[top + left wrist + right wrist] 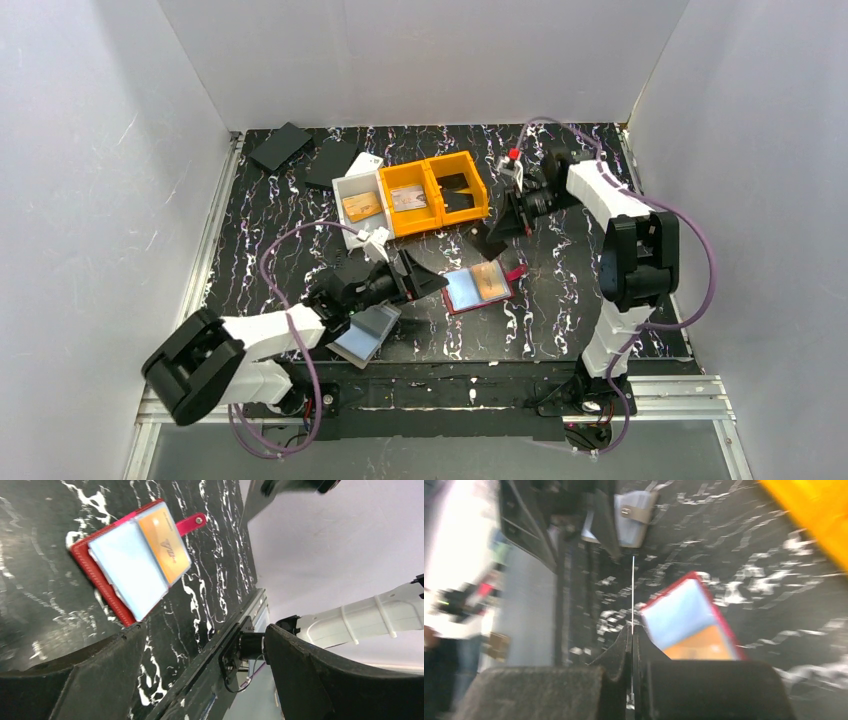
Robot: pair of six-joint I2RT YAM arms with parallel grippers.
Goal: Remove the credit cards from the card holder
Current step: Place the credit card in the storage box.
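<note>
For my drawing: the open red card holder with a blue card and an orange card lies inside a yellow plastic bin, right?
No. The open red card holder, with a blue card and an orange card, lies on the black marbled table, outside the yellow plastic bins. The top external view shows it.

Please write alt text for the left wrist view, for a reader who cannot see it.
An open red card holder lies on the black marbled table, showing a pale blue card and an orange card. The left gripper stands open and empty in front.
</note>
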